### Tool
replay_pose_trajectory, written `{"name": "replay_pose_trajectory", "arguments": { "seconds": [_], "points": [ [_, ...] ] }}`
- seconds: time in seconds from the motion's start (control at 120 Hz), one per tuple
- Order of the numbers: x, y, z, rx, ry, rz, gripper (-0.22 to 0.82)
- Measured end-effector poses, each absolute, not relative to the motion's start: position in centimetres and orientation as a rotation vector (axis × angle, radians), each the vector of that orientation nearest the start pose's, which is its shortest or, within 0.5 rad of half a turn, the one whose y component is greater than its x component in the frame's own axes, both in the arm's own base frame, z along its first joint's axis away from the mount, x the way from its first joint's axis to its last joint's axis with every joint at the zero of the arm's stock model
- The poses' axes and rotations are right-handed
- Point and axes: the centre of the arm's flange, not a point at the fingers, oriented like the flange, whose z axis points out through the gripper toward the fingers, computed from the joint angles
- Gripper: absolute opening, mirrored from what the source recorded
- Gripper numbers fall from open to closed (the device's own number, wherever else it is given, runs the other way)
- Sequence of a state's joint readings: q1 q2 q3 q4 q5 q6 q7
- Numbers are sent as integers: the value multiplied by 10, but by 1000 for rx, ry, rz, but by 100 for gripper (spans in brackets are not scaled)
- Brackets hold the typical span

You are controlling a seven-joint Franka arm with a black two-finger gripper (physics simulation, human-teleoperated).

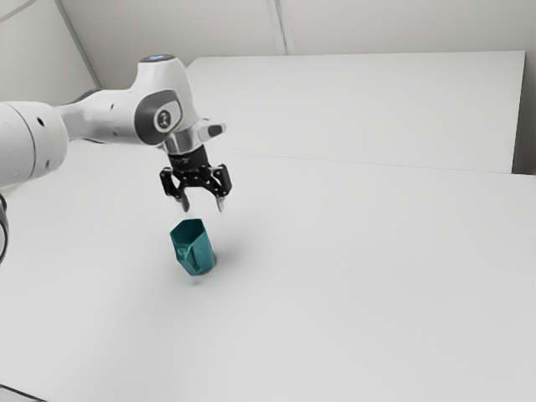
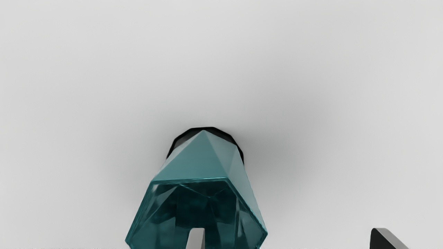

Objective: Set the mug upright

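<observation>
Teal and faceted, the mug (image 1: 201, 255) looks upright on the white table (image 1: 335, 293), mouth up, its base apparently bearing it, just as we want. Above it and slightly toward the exterior view's right, our gripper (image 1: 203, 204) hovers, jaws apart and nothing between them, presumably so we clear its rim.

Table (image 1: 360, 293) spreading broad and smooth, showing pale grey-white; its far edge running faintly across behind; teal faceted mug (image 1: 203, 254) resting on it, toward the exterior view's left; mouth (image 1: 189, 230) facing the exterior camera and opening toward the wrist camera too; dark base (image 2: 221, 133) showing past the faceted wall in the wrist view; soft grey shadow (image 2: 287, 145) spreading over the tabletop around the mug, darkening close beside it.
</observation>
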State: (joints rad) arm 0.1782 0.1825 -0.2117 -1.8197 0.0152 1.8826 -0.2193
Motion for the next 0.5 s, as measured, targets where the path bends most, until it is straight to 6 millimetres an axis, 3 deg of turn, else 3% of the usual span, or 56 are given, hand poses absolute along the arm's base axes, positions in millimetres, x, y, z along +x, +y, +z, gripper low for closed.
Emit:
{"name": "replay_pose_trajectory", "arguments": {
  "seconds": [0.367,0.5],
  "points": [
    [596,-3,557,-3128,-272,78,59],
    [587,-2,599,-3128,-240,43,60]
  ]
}}
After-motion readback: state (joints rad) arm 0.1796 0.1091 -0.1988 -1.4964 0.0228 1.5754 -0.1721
